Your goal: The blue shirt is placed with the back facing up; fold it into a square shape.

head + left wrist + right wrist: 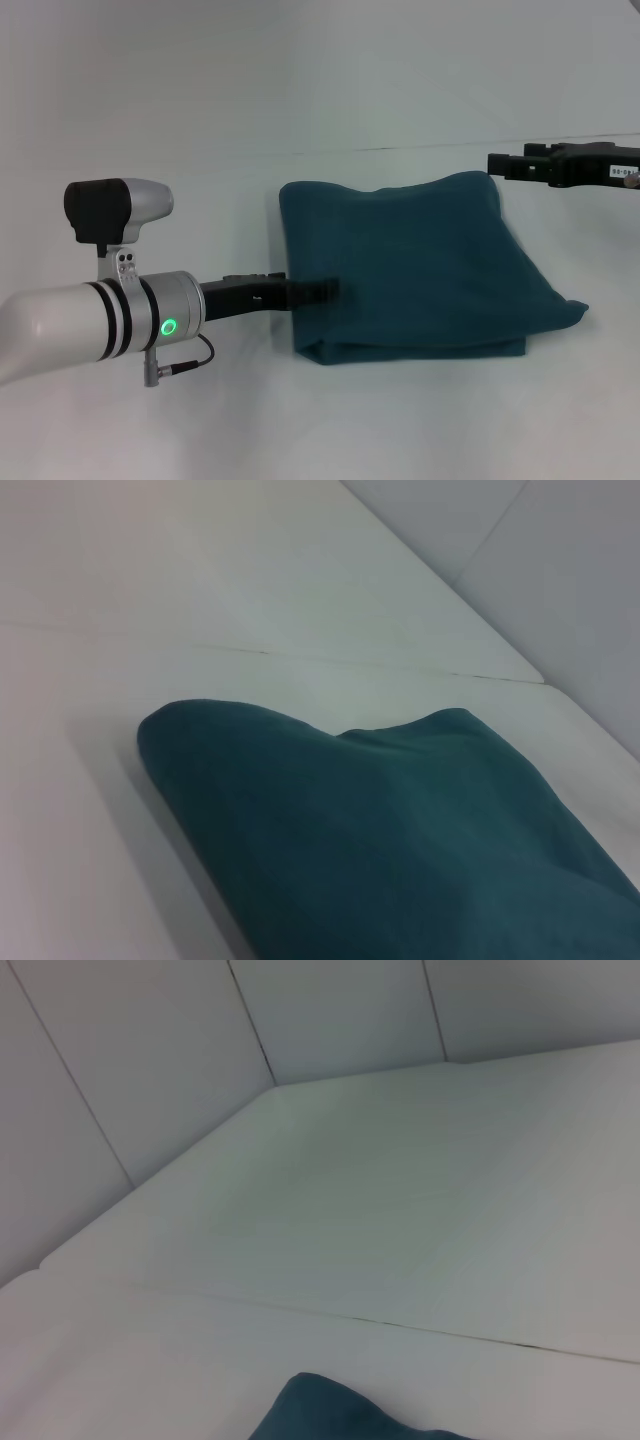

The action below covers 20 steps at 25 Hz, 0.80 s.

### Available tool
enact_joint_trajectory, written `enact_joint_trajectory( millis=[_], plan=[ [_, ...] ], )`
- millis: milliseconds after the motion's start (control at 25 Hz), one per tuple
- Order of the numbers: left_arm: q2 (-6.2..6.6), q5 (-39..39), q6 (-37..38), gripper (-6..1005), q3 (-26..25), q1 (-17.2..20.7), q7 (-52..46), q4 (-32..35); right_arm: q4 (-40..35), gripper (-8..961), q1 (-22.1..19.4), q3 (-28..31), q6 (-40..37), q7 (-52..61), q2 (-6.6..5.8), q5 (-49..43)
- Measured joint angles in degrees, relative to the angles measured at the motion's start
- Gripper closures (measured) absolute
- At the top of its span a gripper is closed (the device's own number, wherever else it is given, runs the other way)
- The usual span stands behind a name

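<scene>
Blue shirt [410,265] lying folded mid-bench [300,430]; left end effector [330,290] touching its left edge, right end effector [500,163] hovering off far-right corner; grip on left: can't tell; on right: open.

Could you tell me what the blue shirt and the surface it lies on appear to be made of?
The blue shirt looks like soft matte knit fabric, probably cotton: it sags in rounded folds, with no shine. The table looks like a hard, smooth white board, perhaps laminate, with a thin seam across it; the exact material is unclear.
</scene>
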Motion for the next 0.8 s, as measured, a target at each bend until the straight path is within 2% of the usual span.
enact_joint_trajectory(
  millis=[440,760,800],
  plan=[
    [-0.16,0.4,-0.5,50,1.6,-1.3,0.0,-0.7,0.0,157,0.3,-0.2,0.2,0.0,-0.03,0.0],
    [-0.15,3.5,-1.2,129,2.2,-2.5,-0.4,-1.1,0.0,157,0.5,-0.2,0.2,0.0,-0.03,0.0],
    [-0.15,3.6,-1.3,177,2.2,-2.5,-0.6,-1.0,0.0,157,0.5,-0.2,0.2,0.0,-0.03,0.0]
  ],
)
